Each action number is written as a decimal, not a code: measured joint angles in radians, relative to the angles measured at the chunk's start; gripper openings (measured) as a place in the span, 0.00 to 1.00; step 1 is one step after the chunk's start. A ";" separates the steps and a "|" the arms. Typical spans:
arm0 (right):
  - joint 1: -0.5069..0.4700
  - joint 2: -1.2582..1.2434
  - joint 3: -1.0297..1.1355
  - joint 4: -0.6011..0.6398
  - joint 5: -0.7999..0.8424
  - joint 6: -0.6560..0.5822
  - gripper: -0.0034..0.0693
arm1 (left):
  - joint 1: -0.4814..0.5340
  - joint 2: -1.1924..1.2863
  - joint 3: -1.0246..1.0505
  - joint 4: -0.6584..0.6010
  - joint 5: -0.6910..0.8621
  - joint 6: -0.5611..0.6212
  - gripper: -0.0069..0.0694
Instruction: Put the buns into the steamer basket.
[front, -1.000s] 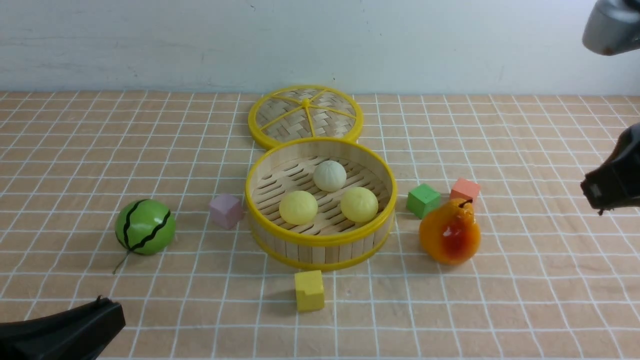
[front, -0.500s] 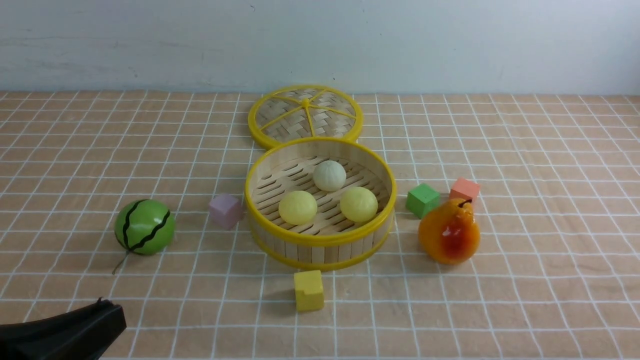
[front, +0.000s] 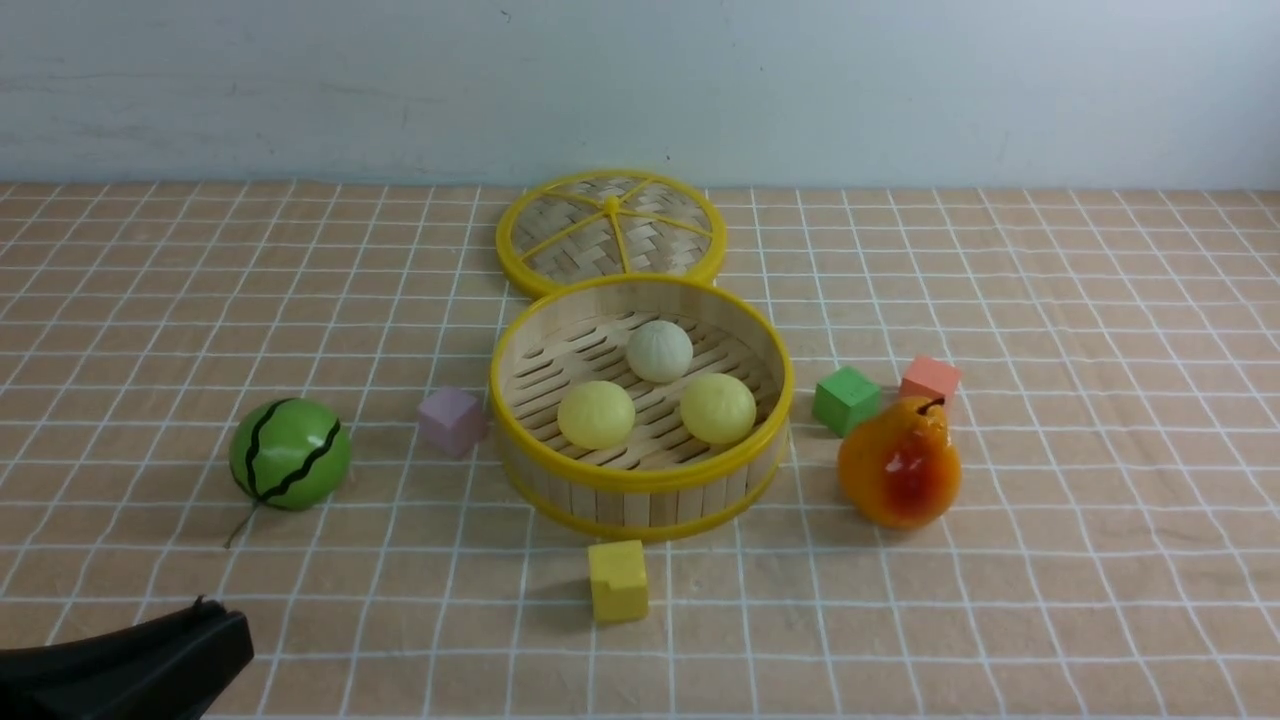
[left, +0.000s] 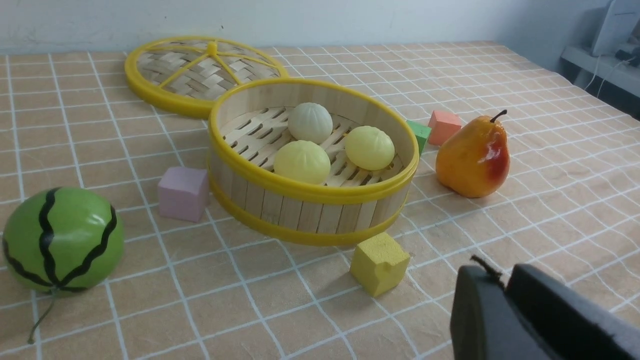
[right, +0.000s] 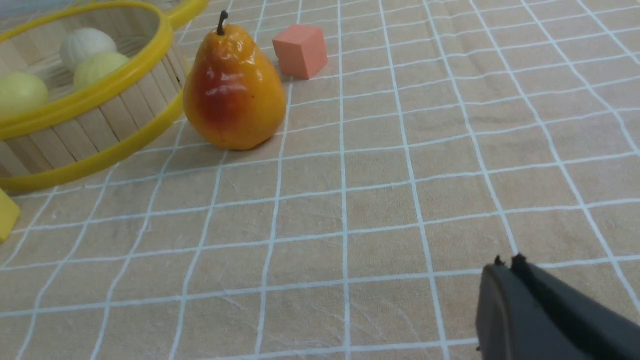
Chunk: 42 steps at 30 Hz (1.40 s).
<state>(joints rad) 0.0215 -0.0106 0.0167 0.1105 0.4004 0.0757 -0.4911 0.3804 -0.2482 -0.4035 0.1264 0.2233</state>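
Well apart from both grippers, left and right each pressed together and empty, three buns rest inside one steamer basket, flanked left to right by one melon, four cubes and one pear on a grid-patterned tablecloth before a pale wall.

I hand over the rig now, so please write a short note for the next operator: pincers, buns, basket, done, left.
Left pincer: shut, empty, low by the table's near edge.
Right pincer: shut, empty, over bare table right of the pear.
Buns: white bun and two yellow buns all lie in the basket.
Lid lies flat behind the basket.
Done: all three buns are in.
Left: nothing.
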 joint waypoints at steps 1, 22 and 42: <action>0.000 0.000 0.000 0.000 0.000 0.000 0.03 | 0.000 0.000 0.000 0.000 0.000 0.000 0.18; 0.000 0.000 0.000 0.000 0.000 0.000 0.06 | 0.000 0.000 0.000 0.000 0.000 0.000 0.21; 0.000 0.000 0.000 0.000 0.000 0.002 0.10 | 0.389 -0.381 0.270 0.288 0.053 -0.352 0.07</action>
<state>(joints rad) 0.0215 -0.0106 0.0167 0.1105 0.4004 0.0775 -0.1020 -0.0010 0.0221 -0.1154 0.1790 -0.1288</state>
